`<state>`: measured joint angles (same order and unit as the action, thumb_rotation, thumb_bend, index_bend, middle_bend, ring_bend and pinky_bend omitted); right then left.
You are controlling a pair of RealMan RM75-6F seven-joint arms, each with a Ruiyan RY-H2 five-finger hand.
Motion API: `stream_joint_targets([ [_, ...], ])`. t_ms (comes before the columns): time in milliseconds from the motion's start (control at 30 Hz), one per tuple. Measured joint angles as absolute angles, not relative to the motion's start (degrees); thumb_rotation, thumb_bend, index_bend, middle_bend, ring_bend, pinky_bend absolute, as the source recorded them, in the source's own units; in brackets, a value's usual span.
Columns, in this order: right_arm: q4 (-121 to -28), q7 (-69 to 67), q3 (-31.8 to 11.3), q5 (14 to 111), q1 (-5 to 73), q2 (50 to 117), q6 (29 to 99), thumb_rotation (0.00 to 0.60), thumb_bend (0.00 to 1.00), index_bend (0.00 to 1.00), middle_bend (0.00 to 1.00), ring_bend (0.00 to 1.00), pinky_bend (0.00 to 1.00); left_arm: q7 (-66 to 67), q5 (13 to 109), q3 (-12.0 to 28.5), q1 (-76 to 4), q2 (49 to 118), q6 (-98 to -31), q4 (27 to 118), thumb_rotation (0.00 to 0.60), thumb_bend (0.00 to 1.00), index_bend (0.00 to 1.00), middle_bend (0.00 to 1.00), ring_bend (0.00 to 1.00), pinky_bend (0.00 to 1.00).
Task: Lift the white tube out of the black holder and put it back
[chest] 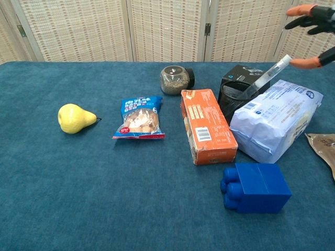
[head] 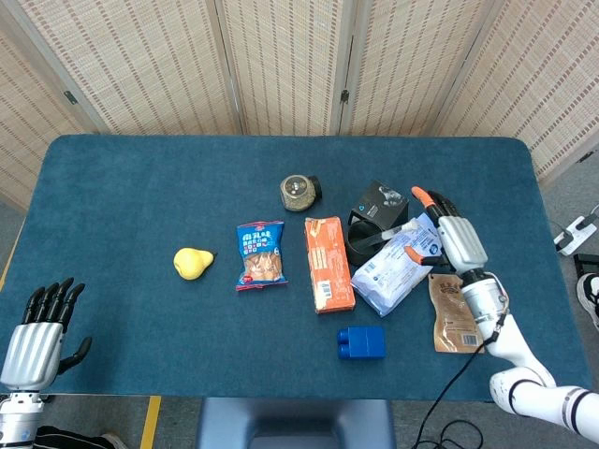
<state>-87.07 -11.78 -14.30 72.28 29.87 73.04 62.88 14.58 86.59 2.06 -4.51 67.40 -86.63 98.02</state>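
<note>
The white tube [chest: 265, 77] is sitting back in the black holder [chest: 234, 94], leaning steeply toward the right so its capped upper end is resting over the edge of the white bag [chest: 276, 118]. In the head view the tube [head: 387, 232] is lying at a slant across the holder's [head: 362, 236] mouth.

The right robot hand [head: 440, 227] is hanging above the bag [head: 395, 267], just right of the tube, with its fingers [chest: 306, 9] spread wide and holding nothing; its orange-tipped thumb is pointing near the tube's cap without touching it. The left robot hand [head: 39, 327] is idling at the near left corner of the tabletop [head: 131, 206], empty, its fingers straight and close together.

An orange box [chest: 206, 125] is lying just left of the holder, and a blue block [chest: 256, 187] is sitting in front of the bag.
</note>
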Motion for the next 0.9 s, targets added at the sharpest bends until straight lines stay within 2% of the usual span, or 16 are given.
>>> stream_joint_targets([
  [233,-94.3,0.3,-8.3,77.1,19.7,65.4,76.3,0.6,0.23,0.02,0.16,0.01,0.06,15.8,86.9,2.1,-5.1,67.7,-86.0,98.6,0.6,0.35,0.12,0.08,0.03,0.08],
  [433,-98.5,1.1,-2.7,81.8,12.4,59.4,82.0,0.6,0.23,0.02,0.14,0.0,0.06,17.2,87.7,2.1,-5.4,67.7,-86.2,100.0,0.6,0.35,0.12,0.08,0.03,0.08],
  [633,-97.9,-2.0,-0.1,85.5,8.0,59.0,86.4,0.6,0.23,0.02,0.14,0.0,0.06,17.9,88.1,2.2,-5.2,67.6,-87.1,100.8,0.6,0.35,0.12,0.08,0.03,0.08],
  [900,-96.5,-5.3,0.8,88.3,5.4,60.3,88.8,0.6,0.23,0.04,0.14,0.0,0.06,17.7,88.2,2.2,-5.1,67.6,-87.4,100.7,0.6,0.35,0.12,0.08,0.03,0.08],
])
